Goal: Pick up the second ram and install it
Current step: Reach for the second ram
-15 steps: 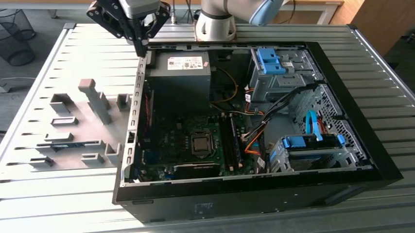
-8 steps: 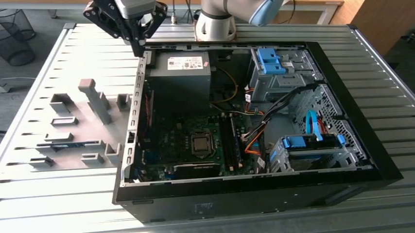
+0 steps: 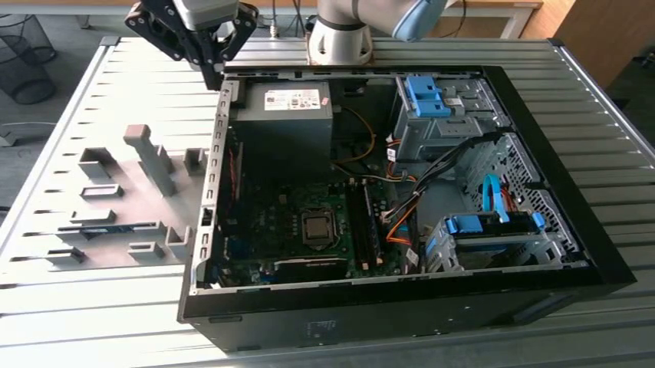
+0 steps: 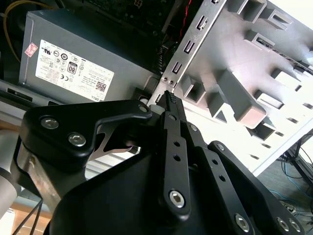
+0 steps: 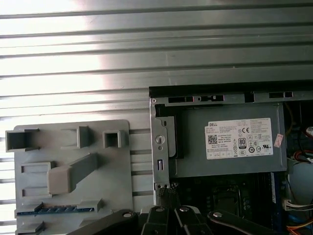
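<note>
Item: memory stick (image 3: 103, 228). Lying on the grey fixture plate (image 3: 153, 211) between low blocks, outside the computer case (image 3: 409, 326), to the exterior view's left of it. Untouched.

Tool: gripper (image 3: 212, 75). Pressed together, pinching nothing, well apart from the stick.

Risk one: knocking the case's rear wall or the power supply (image 3: 281, 123), given fingertips just over that corner.

Risk two: meeting the stick unopened and shoving it rather than taking it.

Risk three: catching on the tall blocks (image 3: 153, 161) crowding the plate, likely tilting or dropping so thin a board.

Risk four: snagging the orange cables (image 3: 401, 218) close beside the slots (image 3: 360, 222).

Pose: reaching out from the base (image 3: 340, 42) at the far edge of the table (image 3: 594, 115), wrist raised, fingers angled down toward the case corner.
</note>
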`<action>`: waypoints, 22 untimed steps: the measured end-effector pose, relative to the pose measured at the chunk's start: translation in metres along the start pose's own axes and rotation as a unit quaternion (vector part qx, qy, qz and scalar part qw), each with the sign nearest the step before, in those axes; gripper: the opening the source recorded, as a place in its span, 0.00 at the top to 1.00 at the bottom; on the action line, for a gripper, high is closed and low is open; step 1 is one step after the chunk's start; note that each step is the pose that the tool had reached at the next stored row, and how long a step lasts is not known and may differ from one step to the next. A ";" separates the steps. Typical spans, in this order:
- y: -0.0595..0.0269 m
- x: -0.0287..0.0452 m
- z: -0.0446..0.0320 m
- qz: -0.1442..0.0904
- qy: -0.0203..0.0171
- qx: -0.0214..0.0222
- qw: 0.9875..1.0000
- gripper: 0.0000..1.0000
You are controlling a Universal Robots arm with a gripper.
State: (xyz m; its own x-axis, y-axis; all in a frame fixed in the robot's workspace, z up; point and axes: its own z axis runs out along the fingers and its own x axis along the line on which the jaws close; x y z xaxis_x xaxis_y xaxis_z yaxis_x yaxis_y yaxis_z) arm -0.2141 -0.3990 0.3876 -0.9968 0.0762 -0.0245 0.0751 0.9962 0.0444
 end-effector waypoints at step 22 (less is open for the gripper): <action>-0.0017 0.0210 0.0001 0.000 0.000 0.000 1.000 0.90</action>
State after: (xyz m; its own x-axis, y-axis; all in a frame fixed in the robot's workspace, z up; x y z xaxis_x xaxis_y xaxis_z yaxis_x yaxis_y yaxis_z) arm -0.2351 -0.3990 0.3869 -0.9968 0.0762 -0.0245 0.0751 0.9962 0.0444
